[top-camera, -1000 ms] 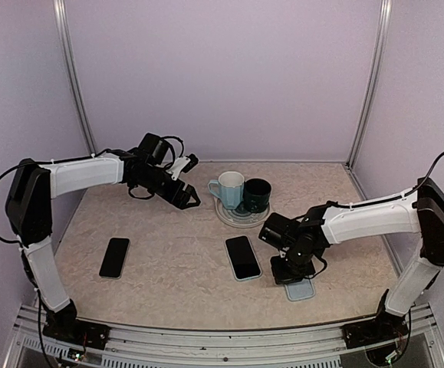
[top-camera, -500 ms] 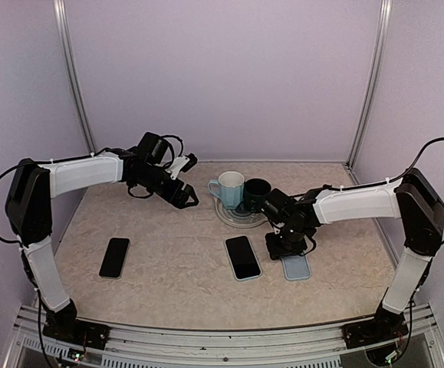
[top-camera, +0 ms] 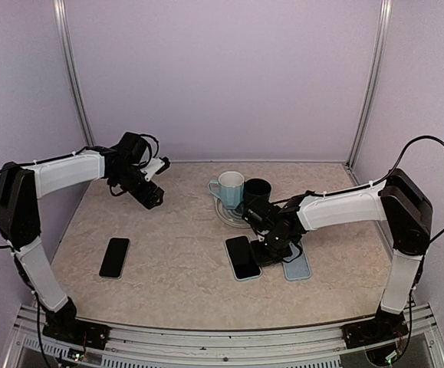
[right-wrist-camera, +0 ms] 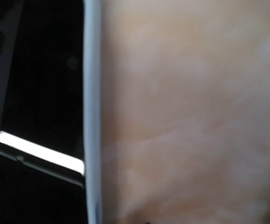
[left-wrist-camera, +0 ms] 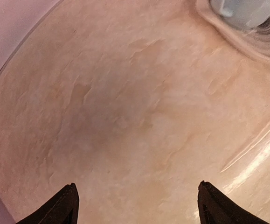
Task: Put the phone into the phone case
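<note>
Trouble here would most likely start at the right claw (top-camera: 272, 250), which we see low over the bench (top-camera: 175, 253), between the phone (top-camera: 241, 257) and the phone case (top-camera: 299, 268). The phone lies flat, screen up, near the middle of the bench. The pale blue case lies flat just beside it on the right, part of it hidden under the claw. We cannot tell whether that claw is clenched or released: its wrist view is a blur of dark screen, pale rim and bench, and shows no fingers. We judge that a low sideways approach could shove the phone along the smooth surface instead of lifting it, or knock the case askew, since nothing pins either. The left claw (top-camera: 151, 201) hangs released and empty, well apart at the back left, too far off to steady anything. A second phone (top-camera: 115, 257) at the left could also be mistaken for the target.
</note>
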{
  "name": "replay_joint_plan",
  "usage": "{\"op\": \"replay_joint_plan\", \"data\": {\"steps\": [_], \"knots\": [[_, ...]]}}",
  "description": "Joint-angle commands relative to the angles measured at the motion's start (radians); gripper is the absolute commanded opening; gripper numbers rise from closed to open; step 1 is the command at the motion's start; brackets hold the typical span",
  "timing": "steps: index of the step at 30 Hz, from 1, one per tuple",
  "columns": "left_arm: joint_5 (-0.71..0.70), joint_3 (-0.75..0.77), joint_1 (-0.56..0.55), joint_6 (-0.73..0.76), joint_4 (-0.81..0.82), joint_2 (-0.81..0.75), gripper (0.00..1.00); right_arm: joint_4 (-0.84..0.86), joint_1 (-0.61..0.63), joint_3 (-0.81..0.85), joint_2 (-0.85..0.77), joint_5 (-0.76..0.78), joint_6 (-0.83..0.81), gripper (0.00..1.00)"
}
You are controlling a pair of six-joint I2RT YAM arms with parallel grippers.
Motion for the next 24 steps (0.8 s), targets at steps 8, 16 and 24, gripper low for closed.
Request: {"op": "replay_joint_plan", "data": {"steps": [8, 16, 24], "knots": [[-0.241, -0.241, 0.324, 0.186, -0.136, -0.191, 0.79, 0.023, 0.074, 0.027, 0.042, -0.054, 0.04, 0.12], [-0.227, -0.49, 0.374, 0.254, -0.128, -0.299, 0.57, -0.093, 0.075, 0.112, 0.028, 0.078, 0.039, 0.35], [-0.225, -0.627, 0.347, 0.278, -0.071, -0.289, 0.52, -0.093, 0.088, 0.152, 0.012, 0.098, 0.019, 0.36]]}}
